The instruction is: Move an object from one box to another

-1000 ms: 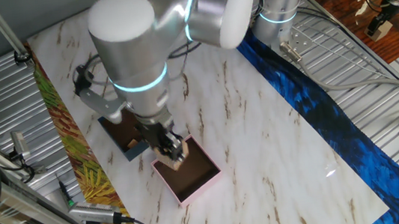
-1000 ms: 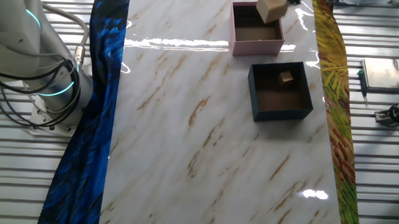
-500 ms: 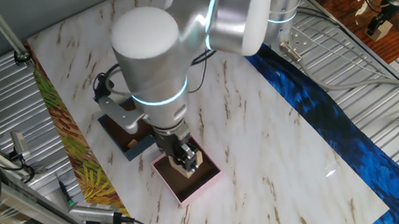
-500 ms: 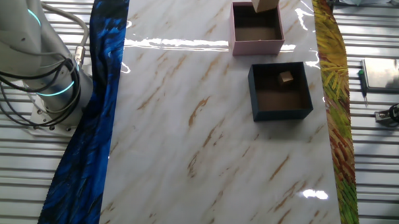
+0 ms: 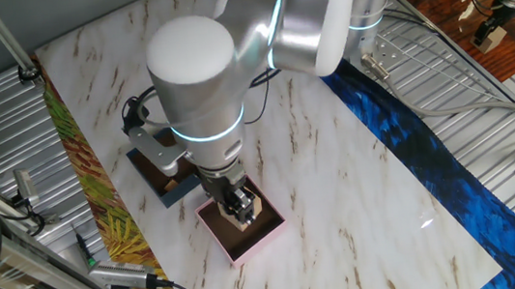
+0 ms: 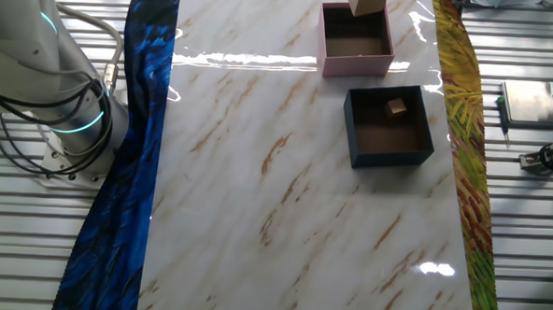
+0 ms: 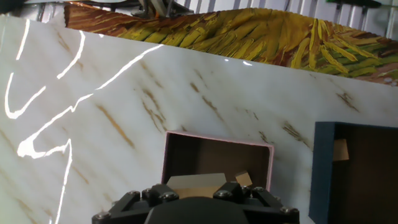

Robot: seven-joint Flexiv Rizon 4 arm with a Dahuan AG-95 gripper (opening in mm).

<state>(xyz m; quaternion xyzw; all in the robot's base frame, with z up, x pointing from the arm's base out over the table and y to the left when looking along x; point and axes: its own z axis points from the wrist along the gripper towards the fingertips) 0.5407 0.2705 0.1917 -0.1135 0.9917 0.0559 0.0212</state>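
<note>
Wooden block now above middle of pink box, shifted from box's edge; gripper clenched on it. Release pending. Second block remains in navy box.

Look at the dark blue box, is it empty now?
No, the dark blue box holds one small tan block on its brown floor, near the far wall.

Marble-look table, seemingly bearing pink box beside navy box.
</note>
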